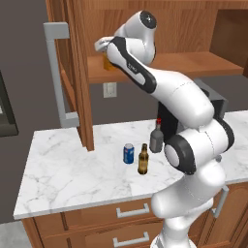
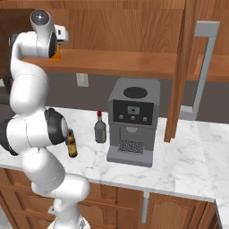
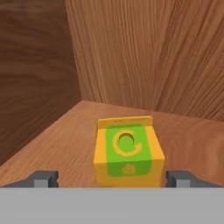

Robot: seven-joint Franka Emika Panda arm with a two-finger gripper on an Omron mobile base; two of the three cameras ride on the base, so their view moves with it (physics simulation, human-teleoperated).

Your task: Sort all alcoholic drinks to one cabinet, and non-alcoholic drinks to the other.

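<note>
The yellow-orange juice carton with a green front stands on the upper cabinet's wooden shelf, near its back corner. My gripper is open, its fingertips spread to either side of the carton and not pressing on it. From the base, the gripper reaches into the left cabinet beside the carton. Down on the marble counter stand the blue soda can, the brown beer bottle and the grey bottle with a red cap.
The cabinet door stands open with its grey handle sticking out to the left. A grey coffee machine sits on the counter right of the bottles. Another open door hangs on the right.
</note>
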